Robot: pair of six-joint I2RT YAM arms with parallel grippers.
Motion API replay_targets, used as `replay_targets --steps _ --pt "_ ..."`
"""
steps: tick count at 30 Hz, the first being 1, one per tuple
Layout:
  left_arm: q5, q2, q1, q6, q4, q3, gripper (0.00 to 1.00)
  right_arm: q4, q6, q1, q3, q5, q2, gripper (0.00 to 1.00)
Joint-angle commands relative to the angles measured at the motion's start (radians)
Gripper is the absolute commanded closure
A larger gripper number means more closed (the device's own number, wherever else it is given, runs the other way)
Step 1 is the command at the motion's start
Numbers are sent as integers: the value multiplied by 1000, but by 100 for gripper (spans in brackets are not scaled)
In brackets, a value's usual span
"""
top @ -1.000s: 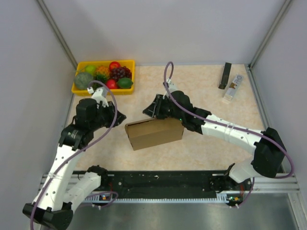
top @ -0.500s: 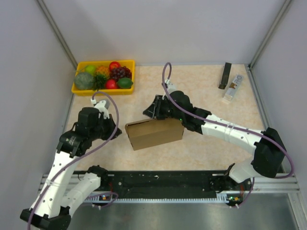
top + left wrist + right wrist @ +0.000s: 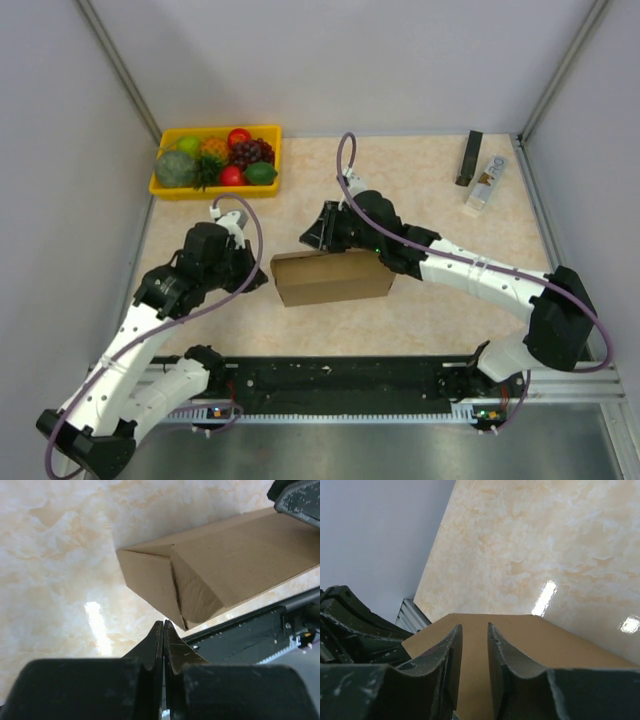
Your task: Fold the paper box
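Nearest, the left gripper (image 3: 163,626) has its fingers pressed together, tips just beside the left end of the box (image 3: 333,278), where a tucked flap shows. The box lies in the middle of the table (image 3: 450,210). Its long axis runs left to right, roughly parallel to the near edge, with its left end facing that gripper. Over its far left corner hangs the right gripper (image 3: 474,626), fingers a narrow slit apart; whether they pinch cardboard cannot be told. Farther off, a fruit tray (image 3: 215,192) sits in the far left corner.

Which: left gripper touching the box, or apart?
Cannot tell: left wrist view puts the left gripper right by the box, no plain gap or contact.
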Motion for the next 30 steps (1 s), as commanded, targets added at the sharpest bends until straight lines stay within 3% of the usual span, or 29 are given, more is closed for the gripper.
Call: replay_targets --steps 1,10,13,16,21,24,28,30 --pt "-127 -58 -5 34 -39 68 100 11 -8 13 33 -4 -2 73" --pt "-17 8 -5 17 50 82 100 22 -16 14 17 -5 -9 73" --pt "-90 -12 -4 20 44 110 100 80 -32 16 -31 -8 -22 73" --pt "-192 -52 -2 12 73 152 82 122 -48 16 -72 -16 -35 73" --pt "-186 -4 12 1 84 263 68 188 -56 19 -151 -10 -61 73" --pt "-62 28 22 -41 162 271 69 194 -62 19 -171 1 -71 73" --pt "159 13 22 -153 415 89 69 168 -75 19 -151 41 -52 71" --pt "204 14 22 -173 469 44 63 90 -109 11 -79 59 -32 61"
